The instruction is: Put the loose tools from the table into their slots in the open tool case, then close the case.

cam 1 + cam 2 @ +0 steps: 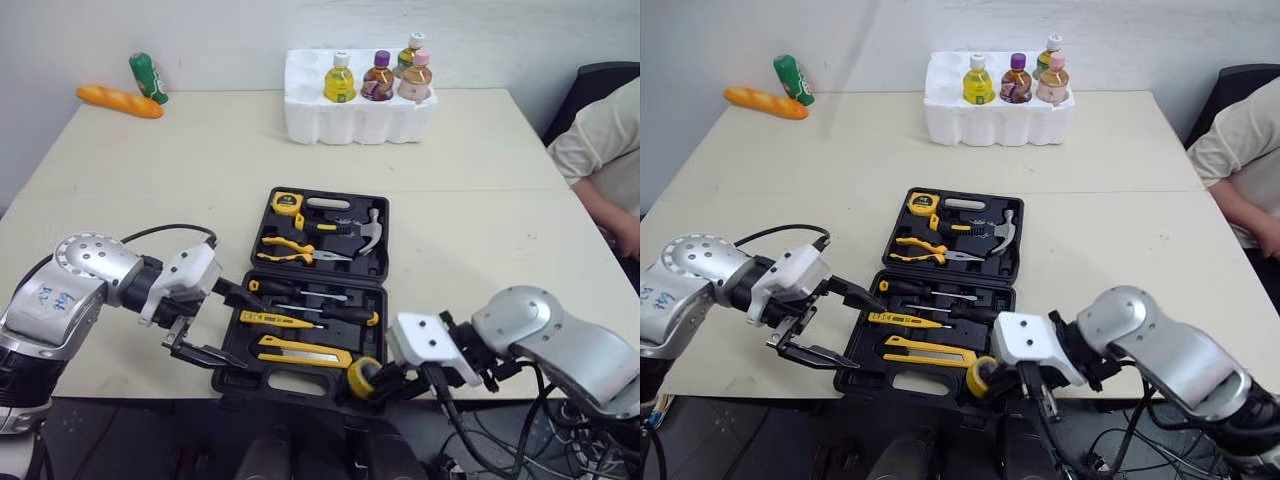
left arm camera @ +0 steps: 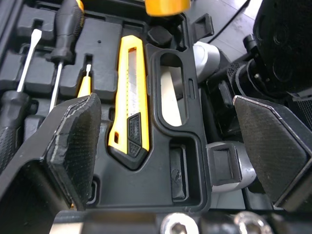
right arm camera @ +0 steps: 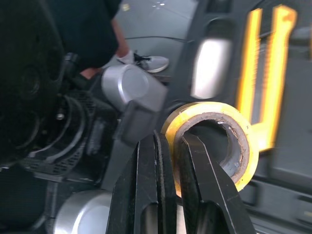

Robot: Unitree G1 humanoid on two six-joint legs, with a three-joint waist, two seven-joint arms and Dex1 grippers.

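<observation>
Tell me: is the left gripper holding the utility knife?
No: the left gripper has its jaws open; the utility knife lies in the tool case.

One beige table (image 1: 470, 180) with one open black plastic tool case (image 1: 384, 262) on it. In the case I count one yellow tape measure (image 1: 287, 203), one pair of yellow-handled pliers (image 1: 290, 250), one steel-headed hammer (image 1: 340, 228), two black-handled screwdrivers (image 1: 290, 292), one slim yellow tester screwdriver (image 1: 275, 320) and one yellow utility knife (image 1: 305, 352). There is one roll of yellow tape (image 1: 360, 378) at the case's near edge. Further back is one white foam tray (image 1: 350, 120) with four capped drink bottles (image 1: 339, 80) standing in it. One green bottle (image 1: 148, 77) stands upright, with one long orange bread-shaped loaf (image 1: 120, 101) beside it. One person in a pale shirt (image 1: 600, 150) is on one black chair (image 1: 600, 80).
</observation>
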